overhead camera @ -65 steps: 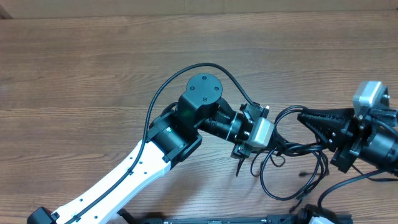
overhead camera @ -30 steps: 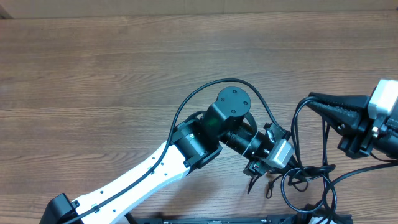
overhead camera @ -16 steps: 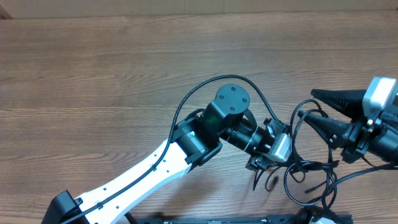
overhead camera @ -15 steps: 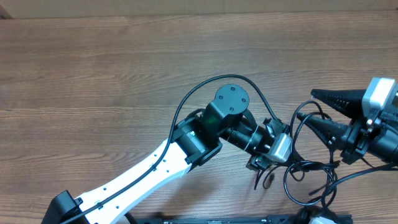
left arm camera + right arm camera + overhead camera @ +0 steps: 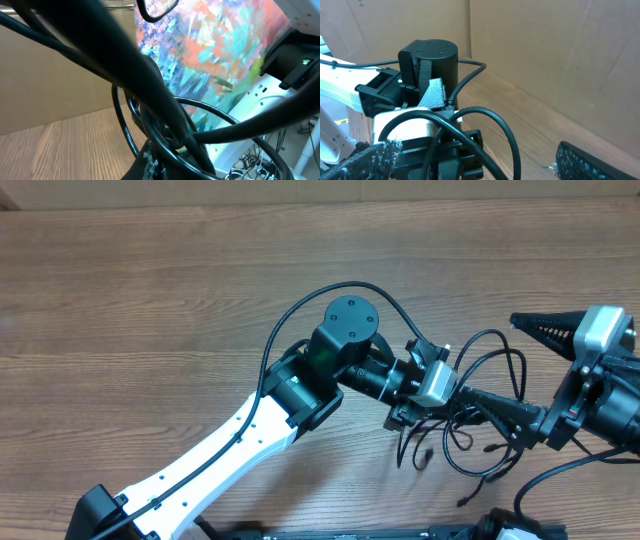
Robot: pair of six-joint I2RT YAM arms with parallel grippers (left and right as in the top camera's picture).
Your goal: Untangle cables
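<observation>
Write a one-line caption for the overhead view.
Left jaws shut on tangled black cables over a wooden table, right jaws spread wide at the loops.

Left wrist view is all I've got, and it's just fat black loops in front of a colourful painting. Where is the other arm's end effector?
Observer: Right beside yours. Overhead, the right end effector is wide open, with its lower finger poked into the cables.
Operator: What does the tangle look like from up there?
Observer: A few thin loops between the two arms, over the wooden table. One loose end trails toward the picture's bottom edge.
Operator: And what is my arm doing?
Observer: The left end effector points toward the other arm, shut on the left side of the cables.
</observation>
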